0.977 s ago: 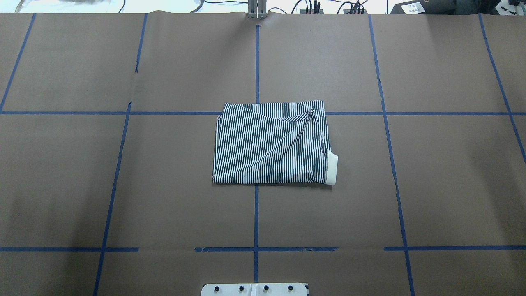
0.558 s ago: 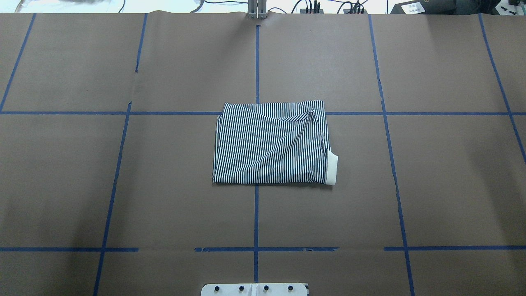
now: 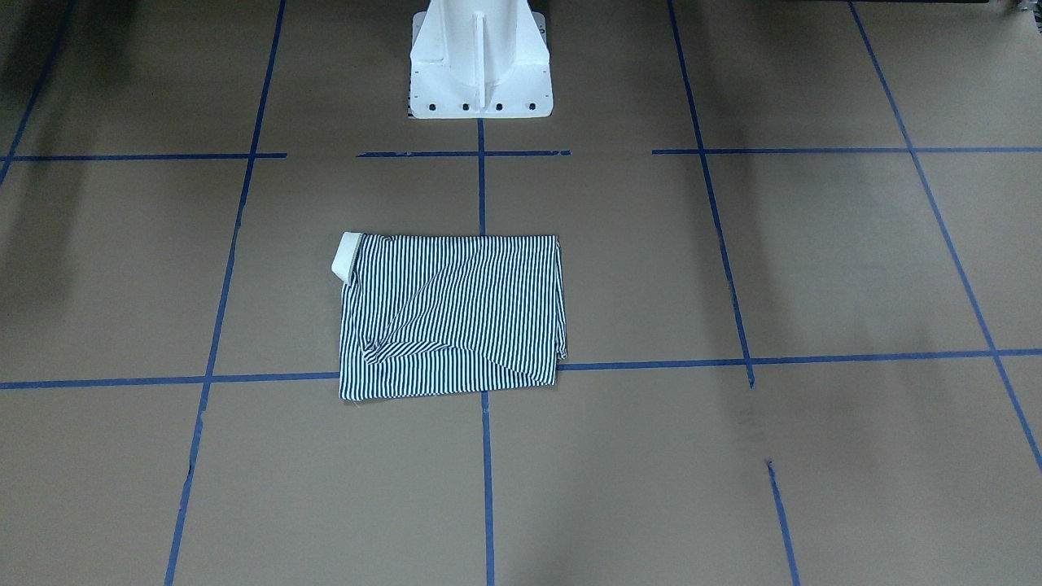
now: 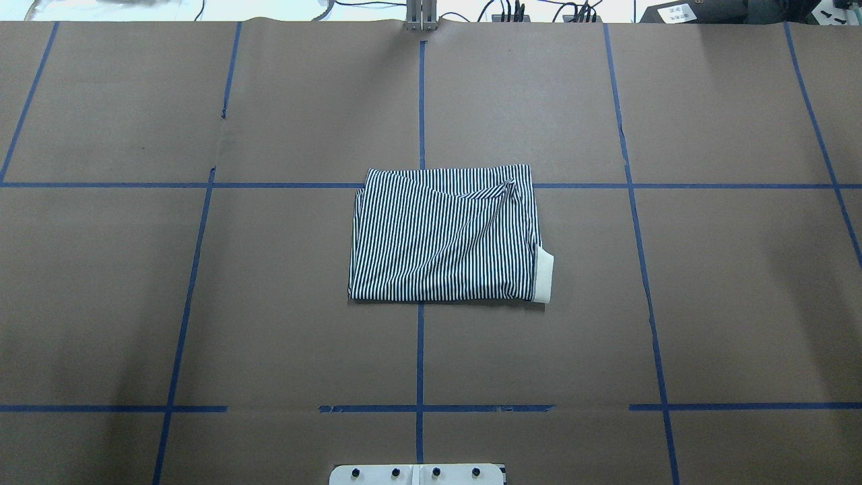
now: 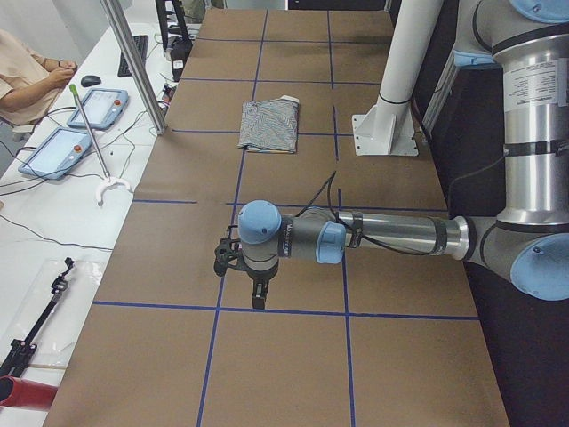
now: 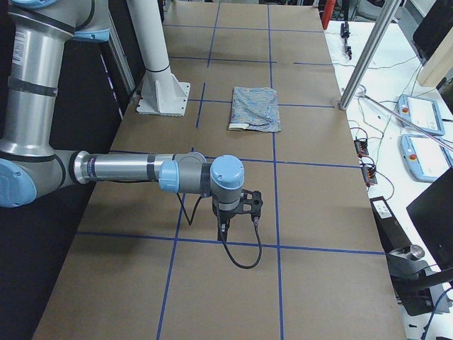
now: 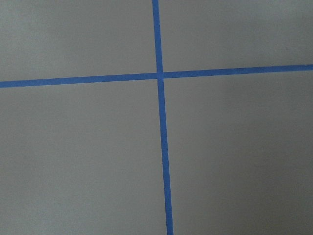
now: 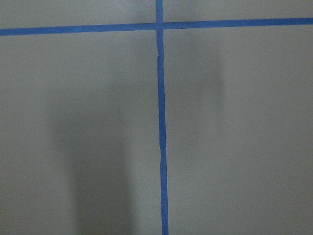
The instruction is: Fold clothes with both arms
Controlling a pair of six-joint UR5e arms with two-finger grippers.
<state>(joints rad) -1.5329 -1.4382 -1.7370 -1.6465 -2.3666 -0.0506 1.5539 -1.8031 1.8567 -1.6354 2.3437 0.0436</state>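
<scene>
brown table [image 4: 202, 303] bears one folded shirt [image 4: 444, 236]; left arm [image 5: 391, 236], right arm [image 6: 127, 168] hover.

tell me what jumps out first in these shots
A navy-and-white striped polo shirt, folded into a neat rectangle, lies at the centre of the brown paper-covered table gridded with blue tape, its cream collar poking out at the near corner on the robot's right. Far off toward the table's ends, the silver-grey left arm's black tool and the right arm's tool hang over bare paper.
</scene>
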